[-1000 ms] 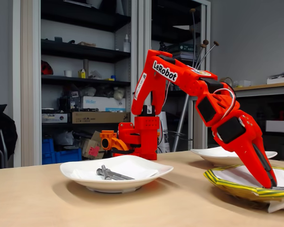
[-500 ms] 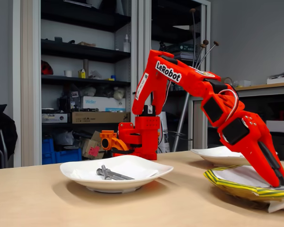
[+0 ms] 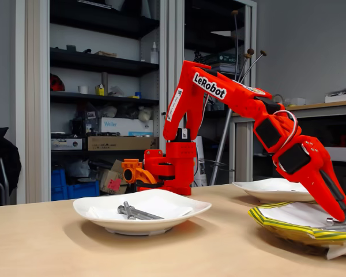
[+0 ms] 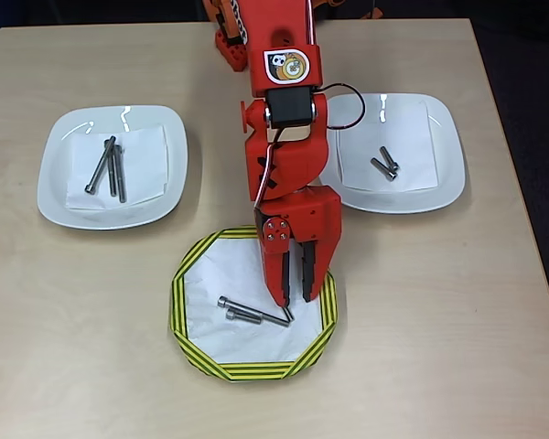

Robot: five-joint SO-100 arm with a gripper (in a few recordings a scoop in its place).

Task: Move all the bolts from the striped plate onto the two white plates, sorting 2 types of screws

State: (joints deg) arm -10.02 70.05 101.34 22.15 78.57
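The gripper [image 4: 295, 294] hangs low over the right half of the striped plate [image 4: 185, 274], its fingers a narrow gap apart and holding nothing, one tip at a third, partly hidden bolt whose end pokes out beside that of the longer of 2 bolts [image 4: 252, 311] lying side by side near the plate's centre. The likely trouble: these 2 ends lie close together, so closing here could pinch only the tip, letting the third bolt swing or slip out, or could drag its long neighbour along. The left white plate [image 4: 55, 197] already carries 3 long bolts [image 4: 108, 166] near the table's left edge; the right white plate [image 4: 444, 187] carries 2 short bolts [image 4: 385, 164]. Nothing blocks either path, though the arm's own base [image 3: 172, 167] stands at the table's far edge between the plates.
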